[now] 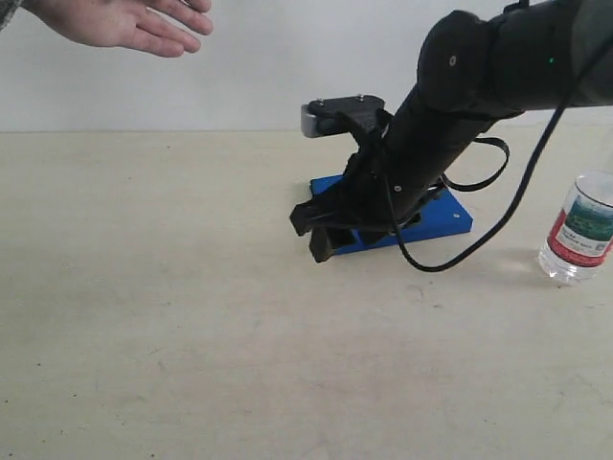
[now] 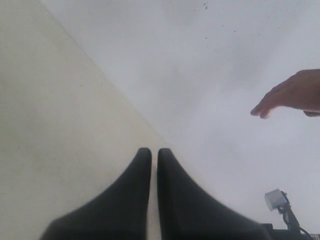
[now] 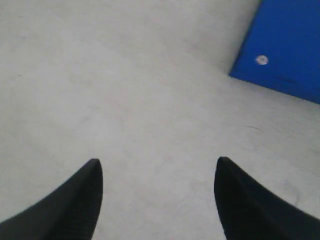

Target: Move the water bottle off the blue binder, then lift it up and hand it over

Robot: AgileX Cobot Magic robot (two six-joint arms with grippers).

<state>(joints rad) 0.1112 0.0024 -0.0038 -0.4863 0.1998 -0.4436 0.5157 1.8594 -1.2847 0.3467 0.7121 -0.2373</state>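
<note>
water bottle stands upright on the table at the far right edge of the exterior view, well apart from the blue binder lying flat mid-table. right gripper jaws apart, empty, low at the binder's left corner. left gripper jaws together, holding nothing. open hand top left. wide table surface left and front.

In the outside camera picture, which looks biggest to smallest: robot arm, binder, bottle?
1. The arm.
2. The binder and bottle look alike: arm hides part of the binder, the edge cuts the bottle, so unranked.
</note>
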